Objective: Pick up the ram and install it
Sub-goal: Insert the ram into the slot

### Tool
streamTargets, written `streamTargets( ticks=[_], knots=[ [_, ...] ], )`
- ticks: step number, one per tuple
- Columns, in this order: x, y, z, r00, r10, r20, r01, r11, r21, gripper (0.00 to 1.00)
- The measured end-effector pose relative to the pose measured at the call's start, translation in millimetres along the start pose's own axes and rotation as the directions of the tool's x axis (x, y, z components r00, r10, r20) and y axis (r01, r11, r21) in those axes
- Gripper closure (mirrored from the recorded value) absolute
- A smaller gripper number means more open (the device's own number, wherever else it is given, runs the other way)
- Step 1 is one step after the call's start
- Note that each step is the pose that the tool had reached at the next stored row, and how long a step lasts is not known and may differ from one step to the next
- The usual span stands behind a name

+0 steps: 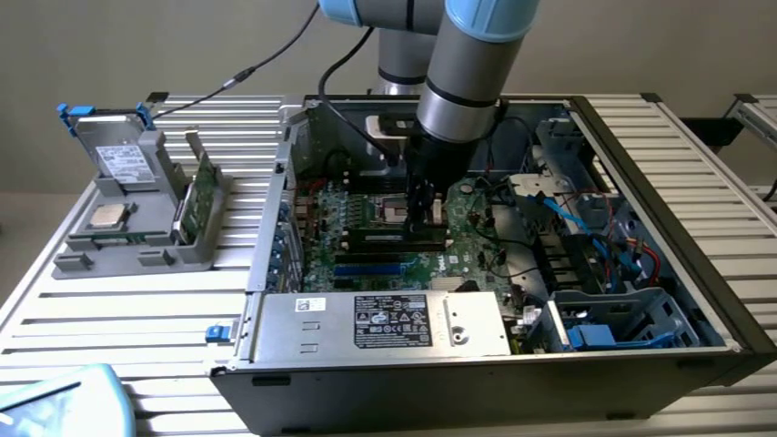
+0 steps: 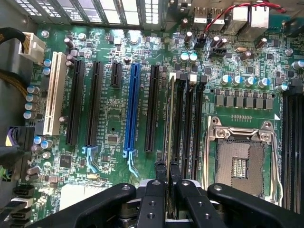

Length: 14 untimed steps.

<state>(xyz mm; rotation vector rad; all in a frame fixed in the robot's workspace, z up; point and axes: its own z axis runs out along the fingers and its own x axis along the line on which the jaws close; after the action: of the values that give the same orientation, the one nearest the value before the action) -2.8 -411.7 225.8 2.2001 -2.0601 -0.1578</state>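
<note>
Ram (image 2: 167, 118) stands on edge along the outermost of the black memory slots (image 2: 190, 123), seen as a thin strip; the claw (image 2: 167, 167) is closed on the ram, one finger on either side; whether it is fully seated I cannot tell; a black expansion slot (image 2: 153, 109) runs just beside it, then a blue slot (image 2: 132, 109); beyond the memory slots lies the open CPU socket (image 2: 240, 161), a row of capacitors (image 2: 247, 80) near it; the arm (image 1: 468, 82) reaches down through the open side of the computer case (image 1: 680, 173), whose walls ring the board; blue cables (image 1: 580, 218) crowd the exterior view's right; a grey parts holder (image 1: 134, 228) sits well apart on the slatted surface (image 1: 109, 319).
</note>
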Motion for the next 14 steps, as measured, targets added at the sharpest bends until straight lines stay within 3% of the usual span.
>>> streamTargets(
  ticks=[8,14],
  knots=[
    [-0.1,-0.1,1.1,1.0,0.001,-0.0028,-0.001,1.0,0.0004,0.86],
    [-0.1,-0.2,1.6,1.0,0.001,-0.0032,-0.001,1.0,0.0069,0.86]
  ],
)
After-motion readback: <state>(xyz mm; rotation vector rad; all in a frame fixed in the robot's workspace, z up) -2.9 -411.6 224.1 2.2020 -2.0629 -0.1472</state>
